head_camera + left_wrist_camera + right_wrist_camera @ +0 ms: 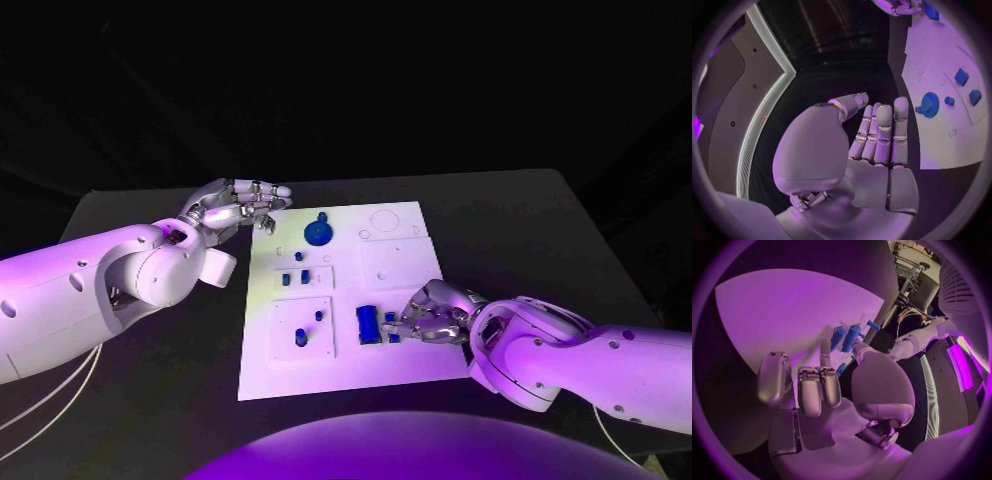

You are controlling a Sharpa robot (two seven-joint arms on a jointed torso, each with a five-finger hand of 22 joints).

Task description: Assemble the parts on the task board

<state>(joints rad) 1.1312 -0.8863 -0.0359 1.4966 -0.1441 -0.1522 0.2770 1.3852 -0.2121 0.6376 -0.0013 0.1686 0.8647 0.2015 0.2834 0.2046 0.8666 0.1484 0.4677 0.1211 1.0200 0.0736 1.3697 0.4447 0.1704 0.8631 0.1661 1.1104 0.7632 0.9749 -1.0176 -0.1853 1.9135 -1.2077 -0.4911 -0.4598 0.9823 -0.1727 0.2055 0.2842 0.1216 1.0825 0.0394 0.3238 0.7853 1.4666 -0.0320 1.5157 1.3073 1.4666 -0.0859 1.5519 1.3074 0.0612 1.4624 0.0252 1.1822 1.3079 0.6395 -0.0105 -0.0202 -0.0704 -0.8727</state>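
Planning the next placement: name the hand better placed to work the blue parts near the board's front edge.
Right. The right hand is already on the task board at the blue parts; the left hand hangs off the far-left corner, holding nothing.

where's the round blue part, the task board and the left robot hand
round blue part (317,234), head view, middle of its disc
task board (389,365), head view, bare near corner
left robot hand (873,145), left wrist view, base of its straight fingers

The task board (411,370) is plain white and the parts (317,234) on it are blue. Tabletop (144,400) is black, arms (87,290) white, each hand (238,205) silver.
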